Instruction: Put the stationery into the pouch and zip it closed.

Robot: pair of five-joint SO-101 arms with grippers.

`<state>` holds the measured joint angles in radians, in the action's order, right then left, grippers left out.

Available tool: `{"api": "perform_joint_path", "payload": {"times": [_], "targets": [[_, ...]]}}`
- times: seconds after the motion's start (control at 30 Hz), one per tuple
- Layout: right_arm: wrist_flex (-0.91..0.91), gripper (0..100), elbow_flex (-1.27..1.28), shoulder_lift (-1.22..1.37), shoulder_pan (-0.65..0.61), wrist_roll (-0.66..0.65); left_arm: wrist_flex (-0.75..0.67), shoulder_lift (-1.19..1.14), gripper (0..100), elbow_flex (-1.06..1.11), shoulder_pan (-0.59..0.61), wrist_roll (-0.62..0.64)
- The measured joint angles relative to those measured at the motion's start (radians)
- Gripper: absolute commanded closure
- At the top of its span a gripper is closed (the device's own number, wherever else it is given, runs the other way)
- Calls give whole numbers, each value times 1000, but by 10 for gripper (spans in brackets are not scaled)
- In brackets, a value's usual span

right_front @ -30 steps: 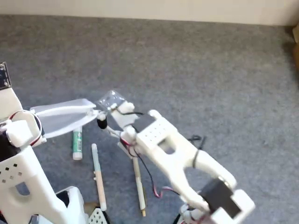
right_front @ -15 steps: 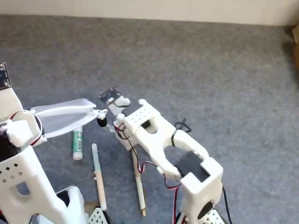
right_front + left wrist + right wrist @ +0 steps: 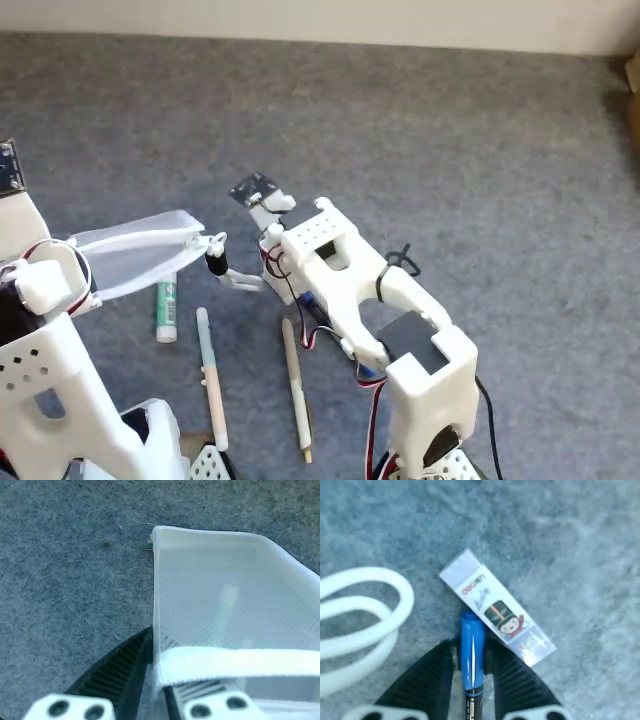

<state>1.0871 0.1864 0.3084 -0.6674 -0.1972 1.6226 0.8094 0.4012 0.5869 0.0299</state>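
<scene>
Operator: Jaws first; state of each?

Technician: Right gripper (image 3: 471,647) jaws are clenched on a blue-capped pen (image 3: 471,630), cap end projecting forward. Left gripper (image 3: 156,655) jaws are clamped on one edge of a translucent white mesh pouch (image 3: 225,595); the pouch appears raised off the grey carpet (image 3: 450,150), mouth toward the right arm.

Operator: Pen position relative to the pouch?

Technician: Near the mouth, not yet inside. In the right wrist view the white pull cord on the pouch's end loops off to one side of the pen's line; a wrapped rectangular eraser with a cartoon label (image 3: 495,610) lies on the carpet just beyond the cap.

Operator: Procedure for the insertion?

Technician: Judged from the present layout: swing the wrist until the cap points into the mouth; advance along the pen's axis so the cap clears the rim without snagging the mesh; release only when most of the barrel is inside — a shallow release would probably let the pen tip out; hold the left arm steady.

Operator: Items outstanding?

Technician: A green-and-white tube (image 3: 165,305), partly under the pouch; a pale slim pen (image 3: 209,375) and a wooden pencil (image 3: 296,390), nearer the arm bases; the eraser. The zip is not yet closed — the task is judged to be at an early stage.
</scene>
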Motion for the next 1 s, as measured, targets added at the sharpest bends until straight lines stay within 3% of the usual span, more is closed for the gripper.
{"api": "perform_joint_path", "payload": {"times": [0.33, 0.47, 1.0], "targets": [[0, 990, 189, -299, -6, 6, 0, 0, 993, 0, 0, 0], [0, 990, 238, -407, -6, 106, 0, 0, 993, 0, 0, 0], [0, 992, 244, -706, 25, 132, 0, 0, 993, 0, -3, 0]]}}
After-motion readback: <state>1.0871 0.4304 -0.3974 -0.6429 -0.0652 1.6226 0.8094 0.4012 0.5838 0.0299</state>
